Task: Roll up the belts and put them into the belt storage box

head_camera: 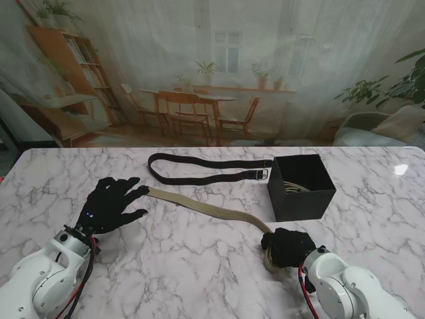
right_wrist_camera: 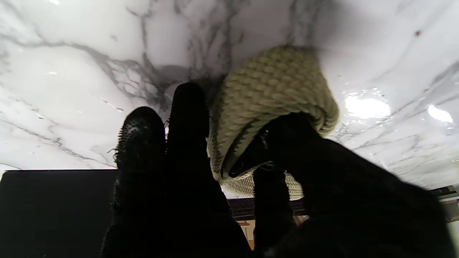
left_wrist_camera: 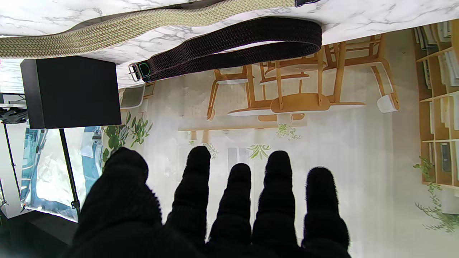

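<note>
Rolling is underway on the tan belt (head_camera: 199,205): the right robot hand (head_camera: 287,247) is clenched around a started coil at the near end, and the loose strap runs off toward 10 o'clock across the counter (head_camera: 199,266) to the left robot hand (head_camera: 111,205), which hangs released with fingers spread by the tail. The storage box (head_camera: 302,187) sits at 12 o'clock from the coil, the black belt (head_camera: 206,168) farther back.

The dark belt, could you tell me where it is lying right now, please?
In the stand view the dark belt lies folded on the far side of the marble table, its buckle end just left of the black storage box, beyond the tan belt.
</note>
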You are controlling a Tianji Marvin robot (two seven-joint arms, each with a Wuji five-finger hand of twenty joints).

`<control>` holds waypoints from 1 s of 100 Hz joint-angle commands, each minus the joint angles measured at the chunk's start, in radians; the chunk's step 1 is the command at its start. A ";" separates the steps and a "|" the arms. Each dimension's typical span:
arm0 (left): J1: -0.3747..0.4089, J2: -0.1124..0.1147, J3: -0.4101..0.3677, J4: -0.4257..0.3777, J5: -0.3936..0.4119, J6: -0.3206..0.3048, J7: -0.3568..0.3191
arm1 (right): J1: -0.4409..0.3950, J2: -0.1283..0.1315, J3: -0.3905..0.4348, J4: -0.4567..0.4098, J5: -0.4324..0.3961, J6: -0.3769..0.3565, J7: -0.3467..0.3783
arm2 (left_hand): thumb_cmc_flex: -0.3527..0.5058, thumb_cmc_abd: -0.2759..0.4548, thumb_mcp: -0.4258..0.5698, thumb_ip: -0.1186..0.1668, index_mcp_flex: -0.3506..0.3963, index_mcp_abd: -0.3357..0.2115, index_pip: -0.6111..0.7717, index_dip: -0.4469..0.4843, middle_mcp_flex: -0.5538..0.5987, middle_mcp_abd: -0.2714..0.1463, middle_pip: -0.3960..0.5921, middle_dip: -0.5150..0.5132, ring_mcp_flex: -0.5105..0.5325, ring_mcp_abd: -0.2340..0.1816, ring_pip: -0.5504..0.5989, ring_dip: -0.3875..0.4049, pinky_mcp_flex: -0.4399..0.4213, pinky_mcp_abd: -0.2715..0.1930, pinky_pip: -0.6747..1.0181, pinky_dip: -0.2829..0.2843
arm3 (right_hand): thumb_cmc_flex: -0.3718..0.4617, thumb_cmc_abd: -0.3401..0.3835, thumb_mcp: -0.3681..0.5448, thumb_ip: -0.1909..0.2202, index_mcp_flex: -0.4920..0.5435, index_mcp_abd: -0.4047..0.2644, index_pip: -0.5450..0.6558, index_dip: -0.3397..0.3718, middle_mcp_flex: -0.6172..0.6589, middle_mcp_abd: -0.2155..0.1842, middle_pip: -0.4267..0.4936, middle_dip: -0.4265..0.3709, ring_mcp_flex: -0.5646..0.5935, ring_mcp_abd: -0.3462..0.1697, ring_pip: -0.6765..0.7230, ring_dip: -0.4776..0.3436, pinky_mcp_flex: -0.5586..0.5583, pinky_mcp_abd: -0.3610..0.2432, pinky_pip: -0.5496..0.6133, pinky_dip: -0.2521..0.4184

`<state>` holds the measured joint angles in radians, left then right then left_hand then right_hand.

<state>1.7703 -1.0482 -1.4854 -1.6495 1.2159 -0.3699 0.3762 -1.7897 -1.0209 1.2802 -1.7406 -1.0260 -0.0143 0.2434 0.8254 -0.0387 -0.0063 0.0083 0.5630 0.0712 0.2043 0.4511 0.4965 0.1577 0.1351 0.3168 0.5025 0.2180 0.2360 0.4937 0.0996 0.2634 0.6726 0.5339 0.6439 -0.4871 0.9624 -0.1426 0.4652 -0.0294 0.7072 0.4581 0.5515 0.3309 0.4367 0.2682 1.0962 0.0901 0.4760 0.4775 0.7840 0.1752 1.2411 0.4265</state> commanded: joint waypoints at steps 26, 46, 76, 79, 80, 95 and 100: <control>0.000 0.000 0.003 0.002 0.002 0.001 -0.013 | -0.039 0.000 0.034 -0.048 -0.124 -0.049 0.010 | 0.009 0.048 -0.023 -0.018 -0.036 0.026 -0.011 -0.003 -0.043 0.012 -0.010 -0.002 -0.027 0.003 0.022 0.010 -0.019 0.016 0.011 0.004 | -0.166 0.119 -0.130 0.062 0.030 0.057 -0.148 -0.004 -0.021 -0.126 0.005 -0.009 -0.134 0.043 -0.012 0.004 -0.200 0.047 0.070 0.076; -0.001 0.000 0.003 0.002 0.003 0.001 -0.015 | -0.048 0.006 0.070 -0.058 -0.222 -0.127 -0.003 | 0.010 0.048 -0.023 -0.018 -0.035 0.025 -0.010 -0.002 -0.043 0.012 -0.010 -0.002 -0.025 0.002 0.023 0.010 -0.018 0.016 0.012 0.004 | -0.250 0.124 -0.221 0.057 0.050 -0.042 -0.173 -0.011 0.040 -0.164 -0.016 -0.019 -0.138 0.040 0.010 0.006 -0.205 0.047 0.074 0.080; -0.001 0.000 0.004 0.001 0.001 0.004 -0.020 | -0.034 0.010 0.077 -0.018 -0.223 -0.154 -0.005 | 0.011 0.048 -0.023 -0.017 -0.035 0.025 -0.010 -0.002 -0.043 0.013 -0.010 -0.002 -0.025 0.003 0.023 0.010 -0.017 0.016 0.014 0.004 | -0.360 0.177 -0.417 0.050 0.055 -0.167 -0.199 -0.010 -0.008 -0.173 -0.066 -0.030 -0.285 0.047 -0.051 -0.011 -0.326 0.061 0.020 0.097; -0.001 0.000 0.004 0.001 0.001 0.004 -0.021 | -0.033 0.010 0.078 -0.013 -0.216 -0.159 -0.010 | 0.011 0.048 -0.023 -0.017 -0.035 0.026 -0.010 -0.002 -0.043 0.011 -0.010 -0.002 -0.026 0.004 0.022 0.010 -0.017 0.016 0.013 0.004 | -0.355 0.188 -0.432 0.053 0.057 -0.179 -0.198 -0.007 -0.020 -0.169 -0.068 -0.028 -0.311 0.048 -0.055 -0.013 -0.348 0.064 0.009 0.102; -0.001 0.000 0.004 0.001 0.001 0.004 -0.021 | -0.033 0.010 0.079 -0.011 -0.212 -0.162 -0.013 | 0.010 0.048 -0.023 -0.017 -0.035 0.026 -0.010 -0.002 -0.044 0.012 -0.010 -0.002 -0.026 0.004 0.022 0.010 -0.017 0.016 0.013 0.004 | -0.353 0.191 -0.435 0.054 0.058 -0.182 -0.197 -0.006 -0.024 -0.169 -0.068 -0.028 -0.328 0.049 -0.059 -0.015 -0.362 0.066 0.001 0.101; -0.003 0.001 0.005 0.003 0.001 0.005 -0.025 | -0.042 0.005 0.096 -0.008 -0.159 -0.175 -0.033 | 0.010 0.048 -0.023 -0.017 -0.034 0.025 -0.010 -0.002 -0.042 0.012 -0.010 -0.002 -0.025 0.003 0.023 0.010 -0.017 0.017 0.014 0.004 | -0.300 0.195 -0.449 0.067 0.057 -0.169 -0.200 -0.002 -0.047 -0.165 -0.067 -0.025 -0.451 0.064 -0.088 -0.044 -0.478 0.090 -0.077 0.104; -0.003 0.001 0.005 0.003 0.001 0.005 -0.025 | -0.047 0.005 0.106 -0.011 -0.144 -0.183 -0.029 | 0.010 0.049 -0.023 -0.017 -0.035 0.026 -0.010 -0.002 -0.044 0.011 -0.010 -0.003 -0.026 0.003 0.022 0.010 -0.017 0.015 0.014 0.004 | -0.293 0.192 -0.438 0.070 0.053 -0.154 -0.202 -0.003 -0.054 -0.165 -0.069 -0.025 -0.477 0.066 -0.109 -0.060 -0.511 0.106 -0.109 0.098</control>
<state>1.7690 -1.0474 -1.4836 -1.6486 1.2165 -0.3677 0.3664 -1.8253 -1.0160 1.3745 -1.7488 -1.1705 -0.1886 0.2089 0.8254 -0.0387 -0.0063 0.0083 0.5630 0.0712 0.2043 0.4511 0.4965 0.1577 0.1351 0.3168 0.5025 0.2180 0.2367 0.4937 0.0996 0.2634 0.6726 0.5339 0.3413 -0.3270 0.5311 -0.0825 0.4908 -0.1780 0.4953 0.4415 0.5286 0.1765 0.3850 0.2438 0.6579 0.1391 0.4006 0.4387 0.3105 0.2357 1.1646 0.5145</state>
